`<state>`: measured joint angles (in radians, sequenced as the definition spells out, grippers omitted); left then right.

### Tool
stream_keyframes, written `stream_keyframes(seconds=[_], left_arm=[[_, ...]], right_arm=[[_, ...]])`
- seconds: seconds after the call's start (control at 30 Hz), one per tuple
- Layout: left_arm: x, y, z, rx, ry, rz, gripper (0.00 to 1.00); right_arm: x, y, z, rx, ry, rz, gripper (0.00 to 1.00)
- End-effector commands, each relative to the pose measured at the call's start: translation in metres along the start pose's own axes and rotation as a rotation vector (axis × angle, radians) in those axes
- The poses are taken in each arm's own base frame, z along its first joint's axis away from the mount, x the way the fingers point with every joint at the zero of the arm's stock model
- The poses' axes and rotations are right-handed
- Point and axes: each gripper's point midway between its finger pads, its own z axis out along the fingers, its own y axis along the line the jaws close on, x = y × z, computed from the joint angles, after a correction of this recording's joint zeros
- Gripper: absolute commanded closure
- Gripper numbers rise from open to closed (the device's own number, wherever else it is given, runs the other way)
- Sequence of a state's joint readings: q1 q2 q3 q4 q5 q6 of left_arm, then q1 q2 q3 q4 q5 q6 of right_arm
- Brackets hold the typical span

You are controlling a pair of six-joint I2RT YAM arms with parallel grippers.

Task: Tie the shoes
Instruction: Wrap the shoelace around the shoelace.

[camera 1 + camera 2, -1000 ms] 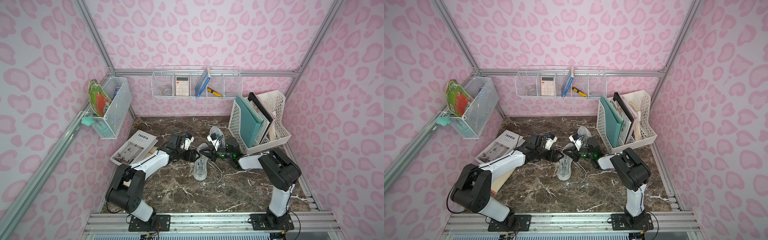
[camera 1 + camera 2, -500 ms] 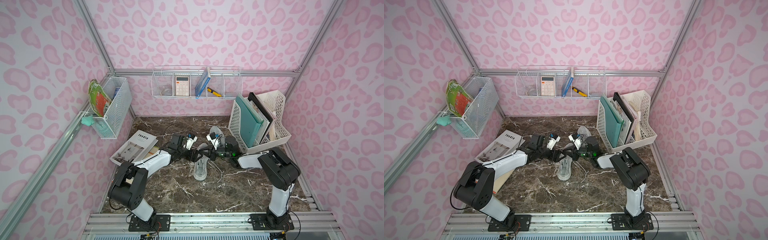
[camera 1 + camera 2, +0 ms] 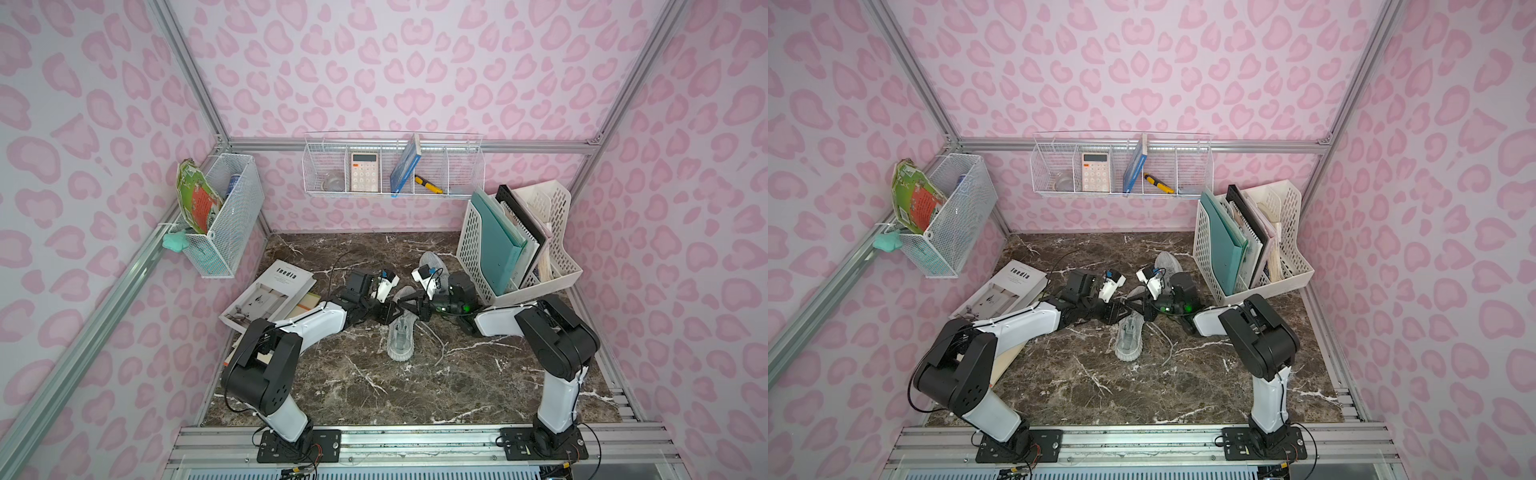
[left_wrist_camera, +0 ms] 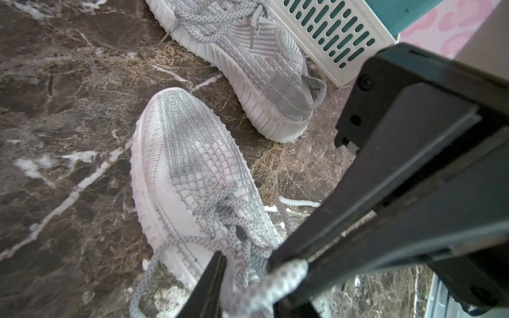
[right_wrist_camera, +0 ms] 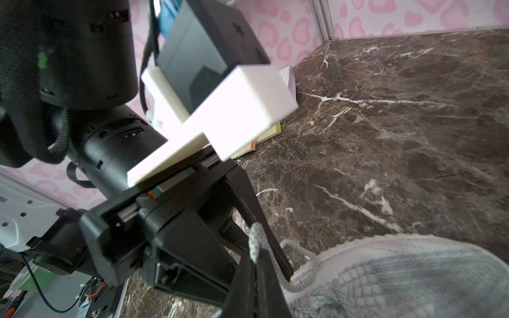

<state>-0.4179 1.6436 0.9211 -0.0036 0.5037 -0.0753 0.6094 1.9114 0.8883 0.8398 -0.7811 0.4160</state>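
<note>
In both top views the near shoe point(image 3: 401, 338) point(image 3: 1128, 338) lies mid-table, toe towards the back. The other shoe point(image 3: 432, 262) point(image 4: 248, 55) lies behind it by the file rack. My right gripper point(image 3: 409, 306) point(image 5: 254, 256) is shut on a raised lace point(image 5: 254, 236) over the near shoe's tongue. My left gripper point(image 3: 390, 311) point(image 4: 250, 275) meets it tip to tip. Its jaws are narrowed but open, and the same lace point(image 4: 275, 278) runs between them. One left finger point(image 5: 256, 209) stands just behind the pinched lace.
A white file rack point(image 3: 519, 245) with folders stands at the back right. A booklet point(image 3: 270, 295) lies at the left by my left arm. A loose lace point(image 3: 436, 343) trails right of the near shoe. Wire baskets point(image 3: 392, 166) point(image 3: 220, 212) hang on the walls.
My left gripper has moved only a little, staying by the near shoe and the right gripper's tip. Its jaws have narrowed from wide open around the lace. The right arm has held still.
</note>
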Motion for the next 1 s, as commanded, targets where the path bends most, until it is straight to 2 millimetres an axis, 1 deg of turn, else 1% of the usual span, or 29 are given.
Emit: stream_keyframes(seconds=[0.0, 0.3, 0.4, 0.43, 0.53, 0.63, 0.73, 0.8, 0.9, 0.97], left_arm=[[-0.006, 0.0, 0.001, 0.001, -0.029, 0.015, 0.74], [-0.003, -0.001, -0.001, -0.003, -0.022, 0.013, 0.93], [-0.002, -0.001, -0.002, -0.003, -0.023, 0.012, 1.0], [-0.001, -0.001, -0.002, -0.005, -0.021, 0.008, 1.0], [-0.001, 0.0, -0.002, -0.007, -0.023, 0.006, 1.0], [-0.001, 0.0, -0.003, -0.012, -0.025, 0.005, 1.0], [-0.002, 0.0, -0.004, -0.011, -0.027, 0.006, 1.0], [-0.001, -0.001, -0.004, -0.011, -0.026, 0.004, 1.0], [-0.003, -0.002, -0.006, -0.006, -0.03, 0.003, 1.0], [-0.005, -0.003, -0.007, -0.004, -0.03, 0.004, 1.0]], right_arm=[[-0.007, 0.004, 0.001, -0.015, -0.014, -0.025, 0.92], [-0.006, 0.003, 0.0, -0.006, -0.008, -0.022, 0.92], [-0.005, 0.002, -0.001, 0.008, -0.003, -0.022, 0.9], [-0.005, 0.002, -0.002, 0.012, -0.001, -0.022, 0.89], [-0.003, -0.001, -0.008, 0.038, 0.001, -0.008, 0.82], [0.0, -0.004, -0.02, 0.078, 0.003, 0.019, 0.71], [0.012, -0.012, -0.04, 0.177, 0.03, 0.07, 0.62], [0.026, -0.022, -0.056, 0.293, 0.071, 0.119, 0.59], [0.059, -0.041, -0.083, 0.57, 0.206, 0.17, 0.57], [0.078, -0.046, -0.097, 0.732, 0.306, 0.169, 0.54]])
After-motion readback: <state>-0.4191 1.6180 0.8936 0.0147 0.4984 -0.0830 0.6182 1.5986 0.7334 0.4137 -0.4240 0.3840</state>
